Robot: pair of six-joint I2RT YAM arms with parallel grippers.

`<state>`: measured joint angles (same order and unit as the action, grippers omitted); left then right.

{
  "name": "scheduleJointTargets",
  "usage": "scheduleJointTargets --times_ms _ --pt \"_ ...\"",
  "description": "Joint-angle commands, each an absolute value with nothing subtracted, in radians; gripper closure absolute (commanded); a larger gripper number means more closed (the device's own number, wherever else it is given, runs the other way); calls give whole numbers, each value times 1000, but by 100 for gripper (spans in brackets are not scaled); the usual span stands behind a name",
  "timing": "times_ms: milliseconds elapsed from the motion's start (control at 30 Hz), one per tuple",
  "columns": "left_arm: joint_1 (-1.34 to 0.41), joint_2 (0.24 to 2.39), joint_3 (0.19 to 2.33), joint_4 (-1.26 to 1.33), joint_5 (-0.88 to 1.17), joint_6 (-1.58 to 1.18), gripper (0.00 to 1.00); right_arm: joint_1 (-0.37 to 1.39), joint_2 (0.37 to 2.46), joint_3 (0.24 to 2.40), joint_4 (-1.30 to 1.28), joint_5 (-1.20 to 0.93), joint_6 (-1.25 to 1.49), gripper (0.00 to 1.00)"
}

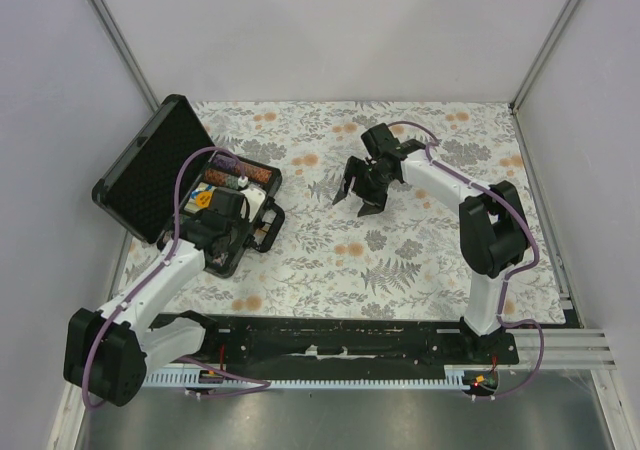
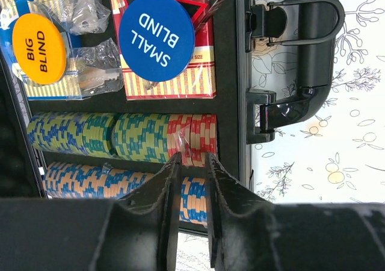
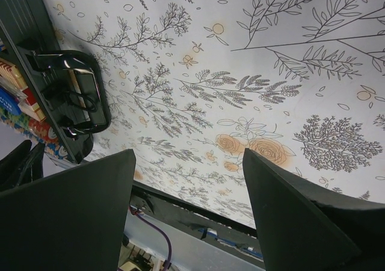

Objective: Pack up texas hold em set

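1. Top view: the case (image 1: 150, 170) lies open at the left of the table (image 1: 420, 260). The left gripper (image 1: 225, 208) is inside it and the right gripper (image 1: 365, 192) is well apart.
2. Left wrist: the fingers (image 2: 171, 186) are narrowly parted and empty above the chip rows (image 2: 120, 135). Lift straight out.
3. Right wrist: the jaws are wide and empty. The case handle (image 3: 72, 96) shows at left, so keep clear of it.

Beneath the right gripper (image 3: 189, 156), and spreading out on every side of it, lies a table (image 1: 400, 270) covered with a pale cloth printed with grey ferns, line-drawn sprigs and orange blooms; the same print shows just to the right of the left gripper (image 2: 192, 158). Plain pale walls (image 1: 330, 30) rise beyond both and to either side; slim metal posts (image 1: 549, 40) mark the far corners; at the near side a black rail (image 1: 340, 342) edges the table, then a dull grey surface (image 1: 350, 420); the light is soft and even.
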<state>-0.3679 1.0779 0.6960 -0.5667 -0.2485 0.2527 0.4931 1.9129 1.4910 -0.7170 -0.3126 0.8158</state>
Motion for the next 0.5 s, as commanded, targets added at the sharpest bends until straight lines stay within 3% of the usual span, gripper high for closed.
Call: scheduleJointTargets --times_ms 0,233,400,467 --pt "-365 1068 696 -540 -276 250 69 483 1916 1517 -713 -321 796 20" --pt "-364 996 741 -552 -293 238 59 480 1911 1532 -716 -313 781 20" --pt "-365 919 790 -519 -348 213 40 480 1901 1536 -727 -296 764 19" --pt "-365 893 805 -488 -415 174 23 479 1890 1531 -727 -285 759 19"
